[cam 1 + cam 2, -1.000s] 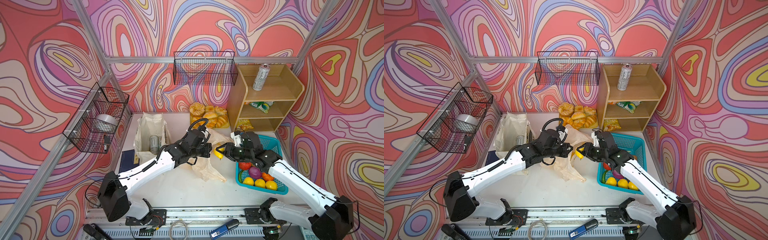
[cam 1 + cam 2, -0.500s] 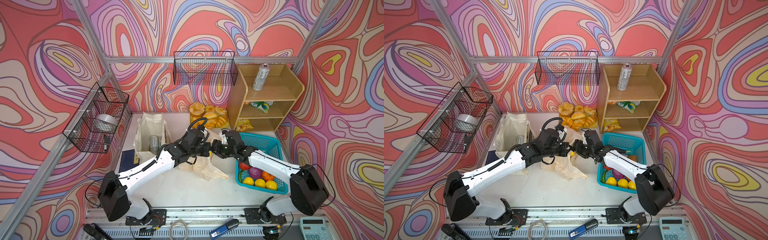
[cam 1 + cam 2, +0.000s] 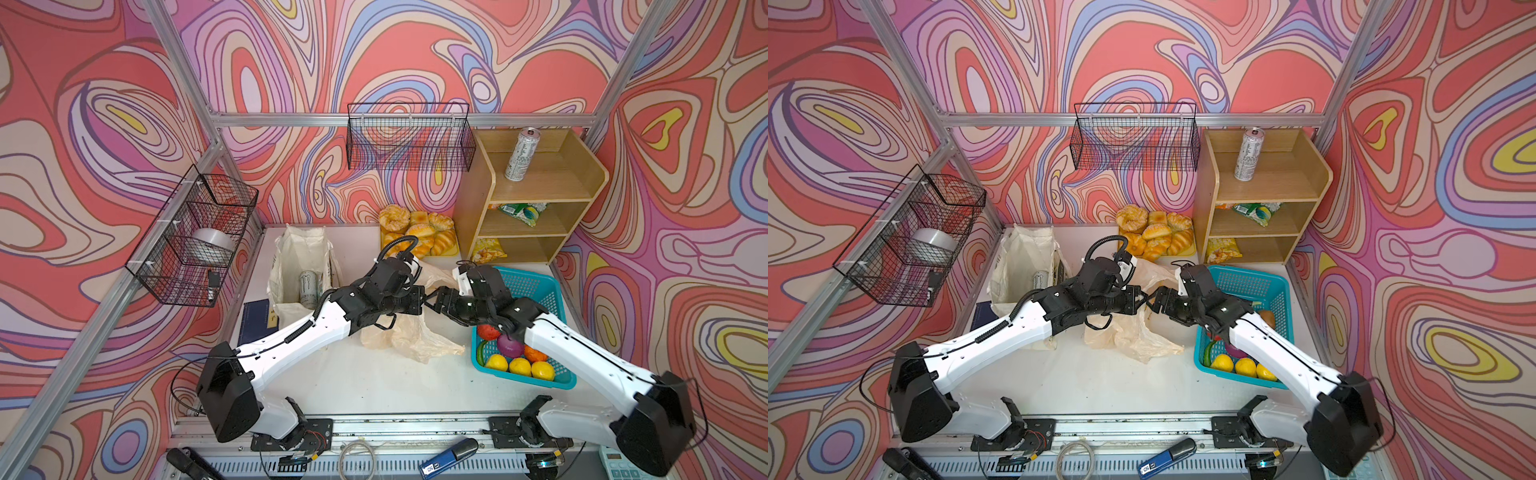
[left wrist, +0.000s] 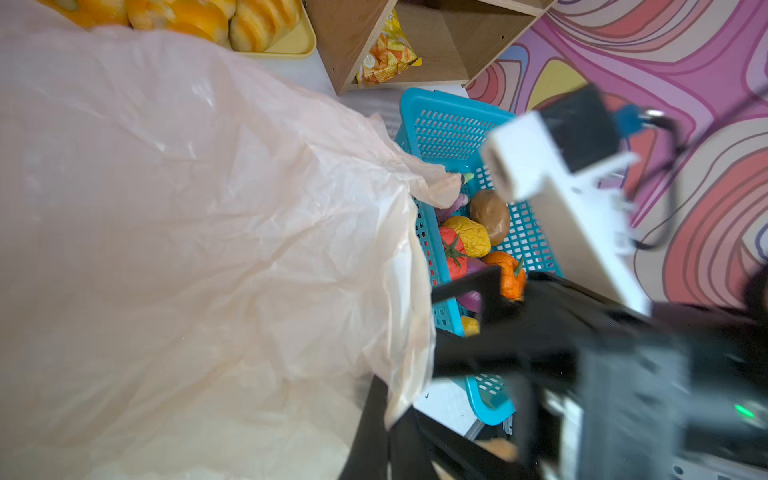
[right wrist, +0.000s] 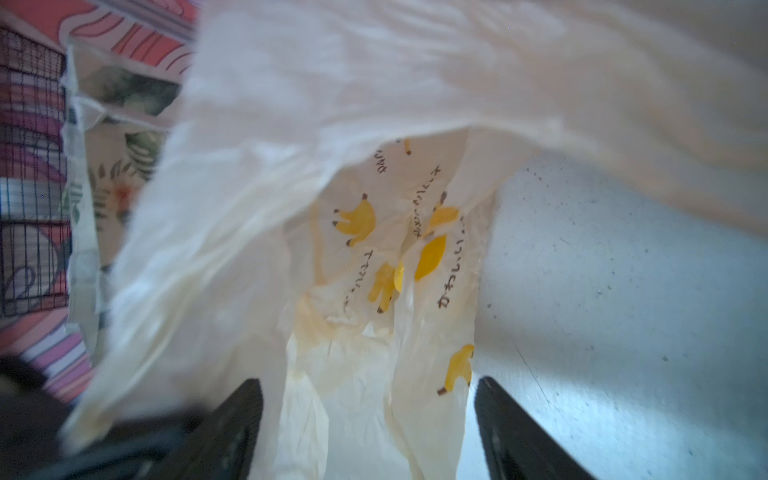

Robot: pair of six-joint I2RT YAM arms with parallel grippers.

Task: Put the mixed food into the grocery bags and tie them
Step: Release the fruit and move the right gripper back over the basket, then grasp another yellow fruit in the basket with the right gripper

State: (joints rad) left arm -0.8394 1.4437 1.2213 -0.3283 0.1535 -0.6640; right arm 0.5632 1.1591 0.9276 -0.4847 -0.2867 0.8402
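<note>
The plastic bag (image 3: 409,332) lies crumpled mid-table between the two arms. Its rim is lifted and pinched tight in the left gripper (image 3: 415,300), and its mouth is turned toward the right gripper (image 5: 368,382), whose jaws stand apart right at that opening, holding nothing I can see. The lemons (image 3: 519,368) sit in the teal basket (image 3: 536,286) behind that right gripper, beside its own arm, so I'd say it is the nearer one for fetching. The bag is thin, cream and banana-printed.

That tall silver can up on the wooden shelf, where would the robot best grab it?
Probably around the middle of the can, from the open front of the wooden shelf: it stands upright, and raised walls close off the back and sides.
</note>
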